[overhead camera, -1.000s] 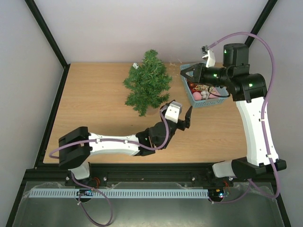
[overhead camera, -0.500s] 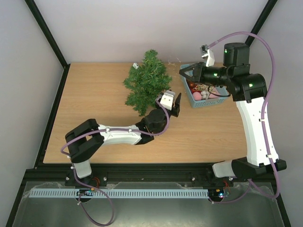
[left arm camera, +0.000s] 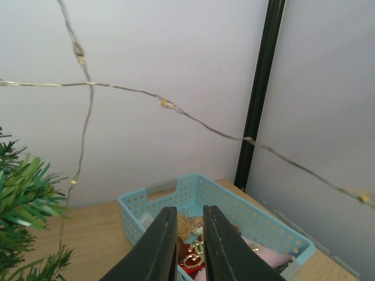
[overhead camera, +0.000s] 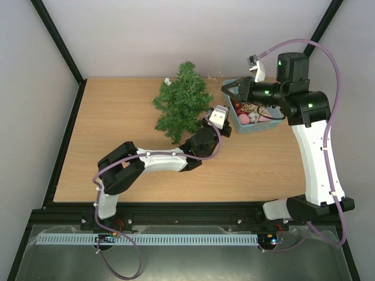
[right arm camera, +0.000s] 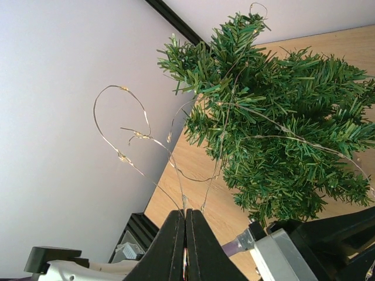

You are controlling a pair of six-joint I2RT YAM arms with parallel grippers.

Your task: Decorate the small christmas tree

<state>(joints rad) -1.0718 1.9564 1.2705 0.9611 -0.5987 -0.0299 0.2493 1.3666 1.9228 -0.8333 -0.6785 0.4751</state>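
The small christmas tree (overhead camera: 183, 102) stands at the back middle of the table, bushy and dark green (right arm camera: 281, 129). A thin wire light string (right arm camera: 140, 136) loops from its branches to my right gripper (right arm camera: 186, 212), which is shut on the wire. That gripper (overhead camera: 224, 89) hovers between the tree and the light-blue basket (overhead camera: 258, 127). My left gripper (overhead camera: 226, 126) sits low beside the basket's near-left corner, right of the tree. In the left wrist view its jaws (left arm camera: 189, 208) stand a narrow gap apart with nothing between them, facing the basket (left arm camera: 234, 202). The wire (left arm camera: 199, 123) crosses above.
Gold, red and pink ornaments (left arm camera: 196, 252) lie in the basket (overhead camera: 249, 111). Tree branches (left arm camera: 17, 193) are just left of the left gripper. White walls and black frame posts (left arm camera: 261, 99) close the back and sides of the table.
The left arm shifted a little further back toward the basket, and its jaws narrowed from wide open to a small gap. The right arm kept still, holding the wire.
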